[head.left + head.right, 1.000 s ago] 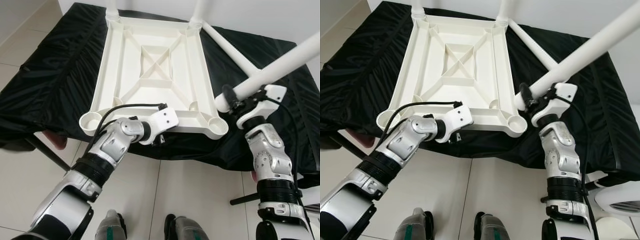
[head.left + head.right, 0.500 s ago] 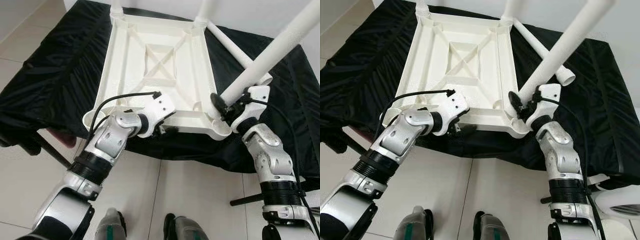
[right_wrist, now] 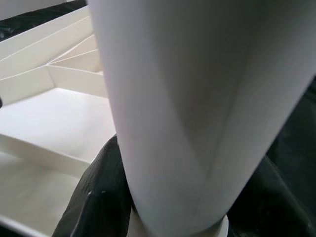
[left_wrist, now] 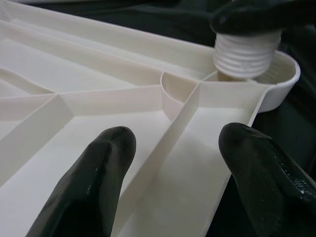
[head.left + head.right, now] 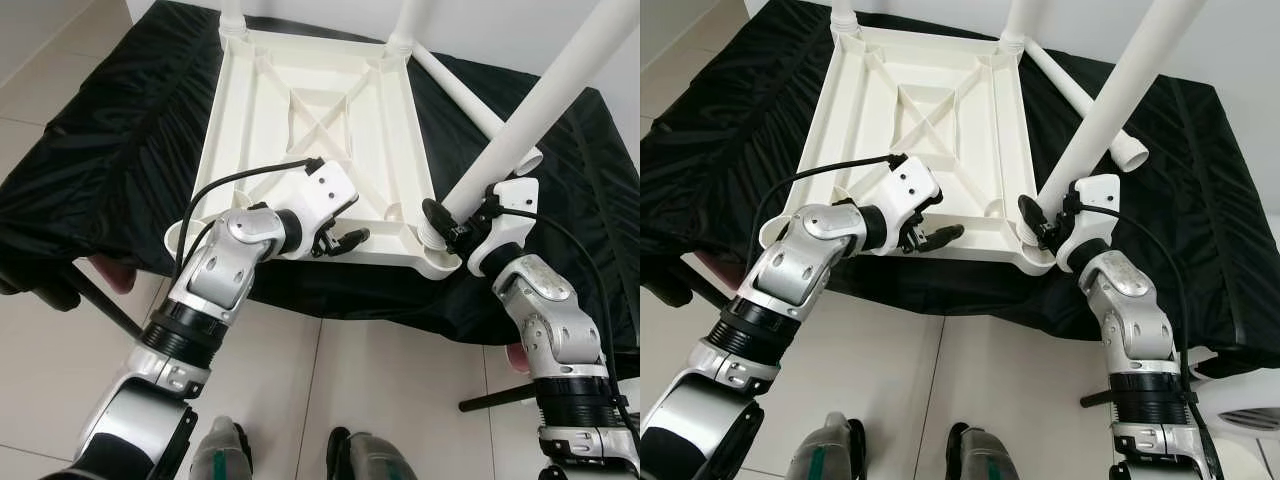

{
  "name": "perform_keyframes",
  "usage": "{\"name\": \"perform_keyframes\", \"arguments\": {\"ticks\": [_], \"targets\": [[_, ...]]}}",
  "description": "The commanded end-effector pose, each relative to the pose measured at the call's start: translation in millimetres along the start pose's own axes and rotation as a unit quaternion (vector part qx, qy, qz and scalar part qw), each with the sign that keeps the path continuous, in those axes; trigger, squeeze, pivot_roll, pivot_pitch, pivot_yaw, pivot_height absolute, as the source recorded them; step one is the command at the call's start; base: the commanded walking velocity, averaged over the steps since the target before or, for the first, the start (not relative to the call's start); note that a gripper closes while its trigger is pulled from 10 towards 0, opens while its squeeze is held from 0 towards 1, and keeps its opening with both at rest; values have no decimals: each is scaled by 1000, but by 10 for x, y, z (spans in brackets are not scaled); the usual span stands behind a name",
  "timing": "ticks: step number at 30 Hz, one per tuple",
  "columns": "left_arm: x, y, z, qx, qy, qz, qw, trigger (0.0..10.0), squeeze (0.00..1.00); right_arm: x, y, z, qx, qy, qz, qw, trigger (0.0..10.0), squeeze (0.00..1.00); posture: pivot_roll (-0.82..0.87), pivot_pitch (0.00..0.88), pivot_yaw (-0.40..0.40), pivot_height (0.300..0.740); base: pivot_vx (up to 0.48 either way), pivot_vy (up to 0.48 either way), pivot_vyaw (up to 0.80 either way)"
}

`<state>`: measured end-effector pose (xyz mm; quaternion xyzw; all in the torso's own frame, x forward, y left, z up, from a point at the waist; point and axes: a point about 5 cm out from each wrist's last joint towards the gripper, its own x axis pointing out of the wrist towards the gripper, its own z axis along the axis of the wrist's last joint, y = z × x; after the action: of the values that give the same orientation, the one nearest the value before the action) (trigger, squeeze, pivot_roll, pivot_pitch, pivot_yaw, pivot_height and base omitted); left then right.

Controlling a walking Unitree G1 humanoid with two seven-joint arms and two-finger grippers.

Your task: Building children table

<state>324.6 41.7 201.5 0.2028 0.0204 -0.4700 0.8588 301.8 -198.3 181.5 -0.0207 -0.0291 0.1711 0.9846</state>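
A white plastic tabletop (image 5: 310, 120) lying upside down on a black cloth (image 5: 110, 150), ribs and a cross shape facing up. The cloth spread over a low stand, on a pale tiled floor (image 5: 50, 340). Round leg sockets at the corners of the tabletop. Two white legs already standing in the far corners, the far left leg (image 5: 232, 14) and the far right leg (image 5: 403, 22). One more loose white leg (image 5: 470, 105) lying on the cloth to the right of the tabletop, its open end pointing near and right. The right gripper (image 5: 452, 222) at the near right corner, closed around the bottom part of a long white table leg (image 5: 1120, 95). That leg tilted, leaning up and away to the far right. Its ridged screw end (image 4: 245, 55) sitting right at the near right socket (image 5: 441, 259), touching the rim, black fingers (image 3: 98, 197) wrapped around the leg just above the screw end. Cannot tell how far the screw end is into the socket. The left gripper (image 5: 345, 240) over the near edge of the tabletop, a bit left of the right gripper. Its two black fingers (image 4: 94, 182) spread wide apart, holding nothing, hovering just above a rib (image 4: 163, 143) inside the tabletop. The silver left arm reaching in from the near left, a black cable looping over its wrist. Near the bottom, the robot's two feet (image 5: 225, 450) on the tiles.
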Motion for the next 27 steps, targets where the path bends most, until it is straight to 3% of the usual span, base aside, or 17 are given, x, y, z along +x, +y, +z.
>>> {"name": "perform_keyframes", "arguments": {"ticks": [1, 18, 27], "targets": [[0, 48, -1, -1, -4, 84, 996, 10000, 0, -51, -46, -6, 1, 8, -7, 1000, 10000, 0, 30, 97, -76, 740, 0, 0, 0], [38, -2, 18, -5, -13, 89, 996, 10000, 0, -183, -24, 3, 0, 32, -1, 999, 10000, 0, 12, 90, -74, 740, 0, 0, 0], [41, -11, 28, -6, -16, 94, 995, 10000, 0, -196, -66, -141, 6, 59, -15, 998, 10000, 0, 11, 105, -78, 740, 0, 0, 0]]}}
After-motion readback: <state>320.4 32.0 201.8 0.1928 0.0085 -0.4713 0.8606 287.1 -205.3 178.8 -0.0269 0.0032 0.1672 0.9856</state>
